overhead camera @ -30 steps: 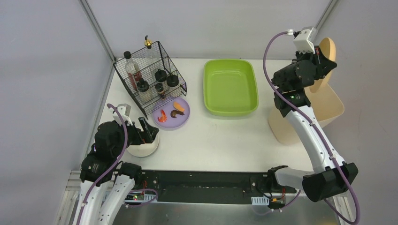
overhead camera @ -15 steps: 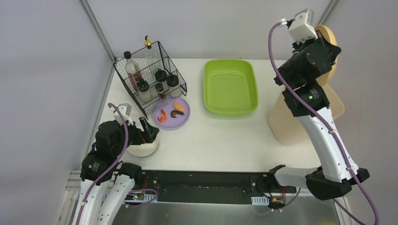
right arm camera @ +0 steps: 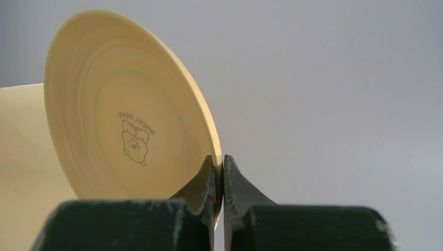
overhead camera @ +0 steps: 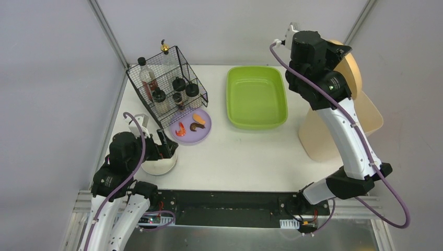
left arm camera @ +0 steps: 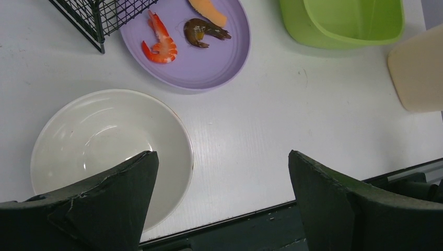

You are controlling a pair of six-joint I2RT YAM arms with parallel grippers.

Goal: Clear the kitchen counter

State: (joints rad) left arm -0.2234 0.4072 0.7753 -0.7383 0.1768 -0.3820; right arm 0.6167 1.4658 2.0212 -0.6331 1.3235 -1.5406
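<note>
Tan plate (right arm camera: 125,115) stands on edge, pinched by its rim in the closed right claw (right arm camera: 219,159), raised at the back right of the table (overhead camera: 245,157) near the beige bin (overhead camera: 318,141). Thin rim grip: a fast wrist turn could let the plate swing or slip out. Left claw (left arm camera: 222,155) gapes wide and empty over the white bowl (left arm camera: 94,130) at front left. One finger overhangs the bowl's rim and could clip it going down. Purple plate (left arm camera: 230,63) with shrimp and wire rack (overhead camera: 167,78) crowd the left; green tray (overhead camera: 230,99) sits back centre. Bare table shows between bowl and bin.
</note>
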